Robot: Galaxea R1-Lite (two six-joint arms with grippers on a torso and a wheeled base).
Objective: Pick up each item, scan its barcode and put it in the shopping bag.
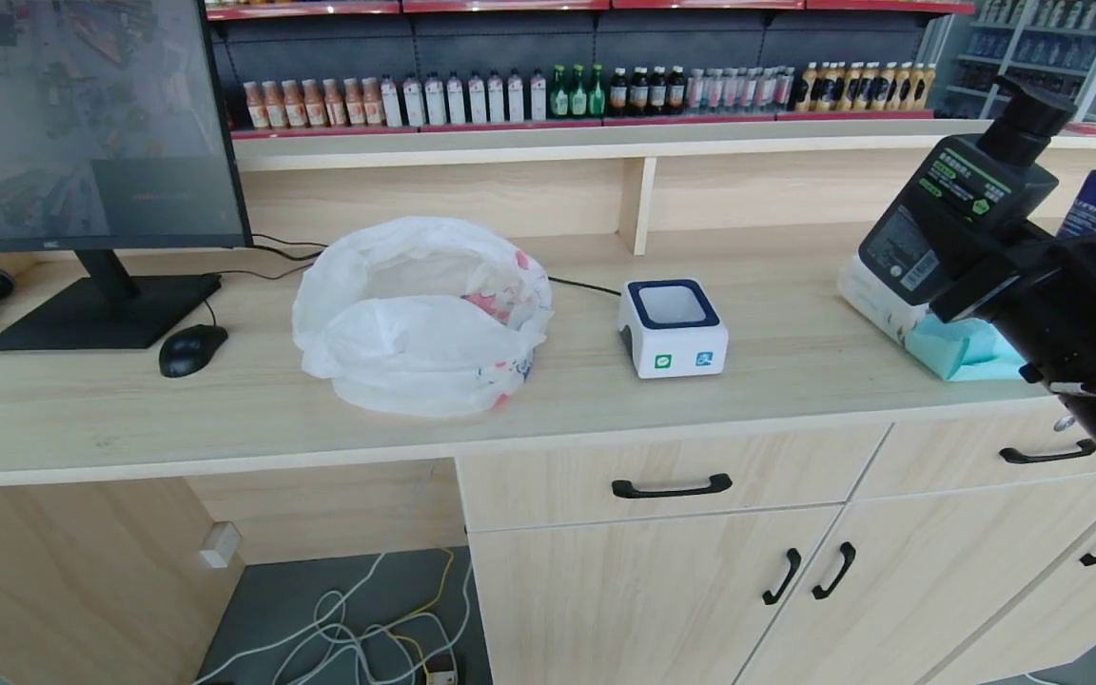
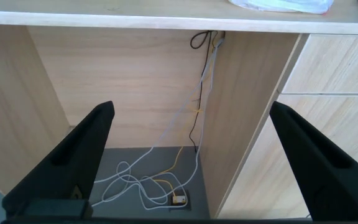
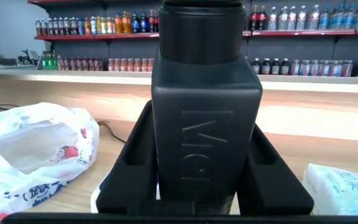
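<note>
Over at the right edge of the frame, the right tool [image 1: 978, 264] is clamped on a black pump bottle [image 1: 962, 205], held tilted above a pack of tissues [image 1: 946, 344] on the worktop [image 1: 795, 314]. Left of it sits the white barcode scanner [image 1: 672, 328], then the open white shopping bag [image 1: 424, 314]. The left tool [image 2: 191, 118] hangs below the worktop edge, fingers wide apart.

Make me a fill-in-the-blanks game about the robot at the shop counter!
The right gripper holds a black pump ____. The scanner stands on the shopping bag's ____ side. The left gripper is ____ and holds nothing.
Missing words: bottle; right; open.
</note>
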